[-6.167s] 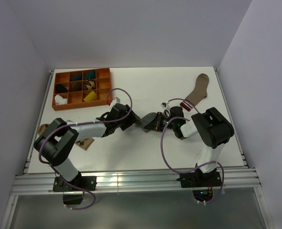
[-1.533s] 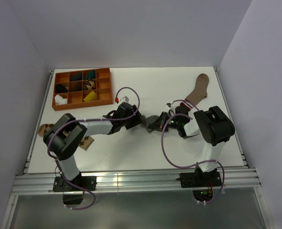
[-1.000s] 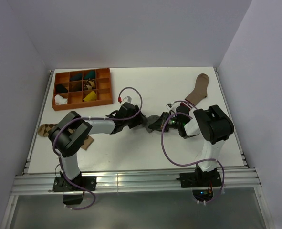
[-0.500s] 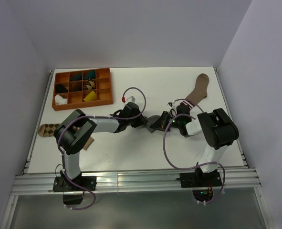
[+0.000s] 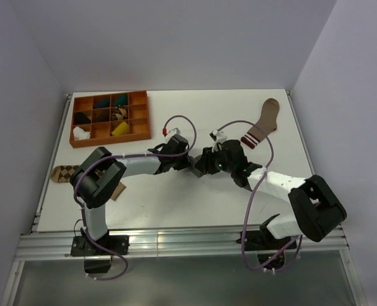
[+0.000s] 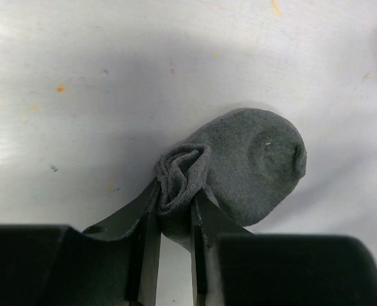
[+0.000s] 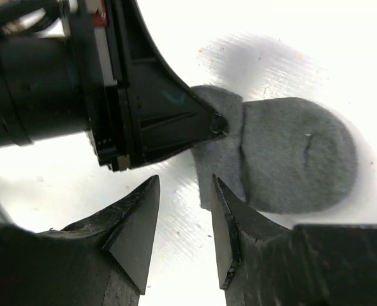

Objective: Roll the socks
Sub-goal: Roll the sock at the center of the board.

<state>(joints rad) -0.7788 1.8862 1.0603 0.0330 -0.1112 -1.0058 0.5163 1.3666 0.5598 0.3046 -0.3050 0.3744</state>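
**Operator:** Where is it?

**Spotter:** The short, plain-fabric grey sock (image 6: 255, 162) lies near the middle of the white table top (image 5: 175, 204), between your two arms. One end is bunched into a small roll and the rounded toe end lies flat.

**Operator:** Who has it?

**Spotter:** Your left gripper (image 6: 175, 192) does. Its fingers are clamped on the rolled end, with fabric squeezed between them. Your right gripper (image 7: 184, 185) holds nothing. Its fingers stand apart over bare table, and the grey sock's edge is just beside one fingertip.

**Operator:** Which way does it lie?

**Spotter:** Its long axis runs out from the left gripper's pinch toward your right arm, so the toe end is nearer your right gripper. From that claw the sock sits ahead and off to one side, not in the gap.

**Operator:** So what next?

**Spotter:** I judge the roll only begun. You likely need to shift the right gripper sideways over the toe end. Mind the left gripper's body, which is very close.

**Operator:** Anything else nearby?

**Spotter:** The orange compartment tray (image 5: 111, 141), the brown sock with a striped cuff (image 5: 265, 120) and the tan diamond-patterned sock (image 5: 63, 173) all lie well apart.
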